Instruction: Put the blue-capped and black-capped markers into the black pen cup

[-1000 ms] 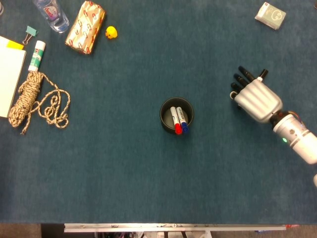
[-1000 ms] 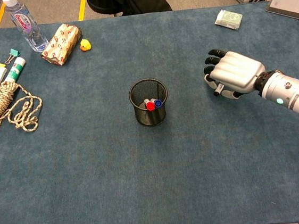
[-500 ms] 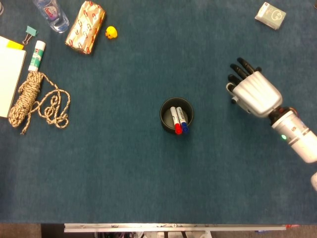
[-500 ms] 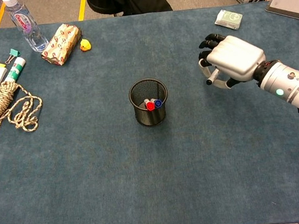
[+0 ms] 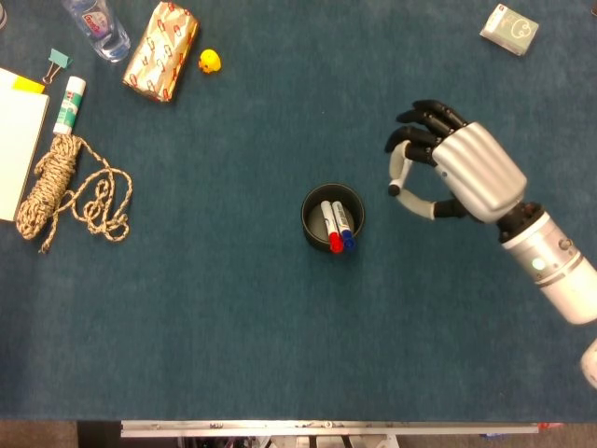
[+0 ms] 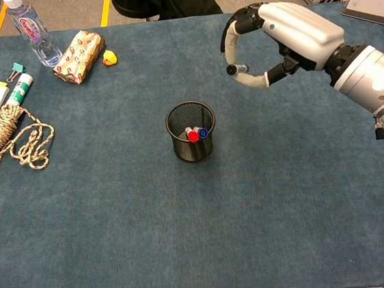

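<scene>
The black mesh pen cup point(image 5: 309, 207) point(image 6: 182, 150) stands at mid-table. Inside it a blue-capped marker point(image 5: 347, 239) point(image 6: 202, 133) stands next to a red-capped marker point(image 5: 335, 244) point(image 6: 193, 136). My right hand point(image 5: 462, 175) point(image 6: 290, 32) hangs in the air to the right of the cup and above the table. It grips the black-capped marker point(image 5: 395, 189) point(image 6: 232, 69), whose dark end pokes out toward the cup; most of its body is hidden by the fingers. My left hand shows in neither view.
At the far left lie a coiled rope point(image 5: 58, 187), a glue stick point(image 5: 68, 105), a binder clip point(image 5: 58, 62), a notepad point(image 5: 17, 135), a water bottle point(image 6: 29, 30), a wrapped packet point(image 5: 161, 49) and a yellow duck point(image 5: 210, 62). A small box point(image 5: 509, 29) sits at the far right.
My right hand has risen off the table and moved left toward the cup, carrying the black-capped marker. The cup and its markers have not moved.
</scene>
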Action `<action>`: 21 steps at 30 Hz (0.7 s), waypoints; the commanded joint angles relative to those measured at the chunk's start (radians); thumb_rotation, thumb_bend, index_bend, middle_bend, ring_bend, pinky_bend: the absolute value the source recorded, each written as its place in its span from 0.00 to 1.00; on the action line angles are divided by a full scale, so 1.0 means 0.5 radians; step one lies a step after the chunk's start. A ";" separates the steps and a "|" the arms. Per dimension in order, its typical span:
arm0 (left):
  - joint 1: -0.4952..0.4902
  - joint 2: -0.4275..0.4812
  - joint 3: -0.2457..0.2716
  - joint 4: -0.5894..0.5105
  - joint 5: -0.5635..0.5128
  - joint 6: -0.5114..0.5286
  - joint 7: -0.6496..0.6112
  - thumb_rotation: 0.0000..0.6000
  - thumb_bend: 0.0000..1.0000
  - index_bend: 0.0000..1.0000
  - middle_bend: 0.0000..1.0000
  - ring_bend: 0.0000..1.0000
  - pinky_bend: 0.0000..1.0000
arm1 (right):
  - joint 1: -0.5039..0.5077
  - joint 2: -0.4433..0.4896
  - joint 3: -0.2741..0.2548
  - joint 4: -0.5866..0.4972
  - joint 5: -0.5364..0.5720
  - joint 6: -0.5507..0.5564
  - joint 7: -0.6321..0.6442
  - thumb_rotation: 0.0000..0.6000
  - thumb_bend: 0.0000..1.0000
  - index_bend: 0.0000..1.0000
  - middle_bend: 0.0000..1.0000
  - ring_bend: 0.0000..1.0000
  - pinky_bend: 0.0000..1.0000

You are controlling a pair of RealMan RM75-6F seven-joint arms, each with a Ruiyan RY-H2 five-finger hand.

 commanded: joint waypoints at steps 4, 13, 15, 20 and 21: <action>0.006 0.005 0.007 -0.007 0.001 0.005 0.005 1.00 0.42 0.36 0.32 0.32 0.21 | 0.044 -0.024 0.076 -0.156 0.095 -0.078 0.233 1.00 0.32 0.68 0.42 0.21 0.15; 0.013 0.007 0.007 -0.002 -0.006 0.015 -0.003 1.00 0.42 0.36 0.32 0.32 0.21 | 0.127 -0.156 0.094 -0.243 0.188 -0.256 0.443 1.00 0.32 0.68 0.42 0.21 0.15; 0.016 0.009 0.006 0.001 -0.010 0.018 -0.011 1.00 0.42 0.36 0.32 0.32 0.21 | 0.140 -0.196 0.092 -0.221 0.191 -0.272 0.450 1.00 0.32 0.68 0.42 0.21 0.15; 0.025 0.012 0.007 0.018 -0.023 0.022 -0.032 1.00 0.42 0.36 0.32 0.32 0.21 | 0.147 -0.284 0.093 -0.148 0.242 -0.299 0.471 1.00 0.32 0.68 0.42 0.21 0.15; 0.026 0.011 0.008 0.021 -0.026 0.021 -0.034 1.00 0.42 0.36 0.32 0.32 0.21 | 0.147 -0.293 0.091 -0.134 0.254 -0.307 0.479 1.00 0.32 0.68 0.42 0.21 0.15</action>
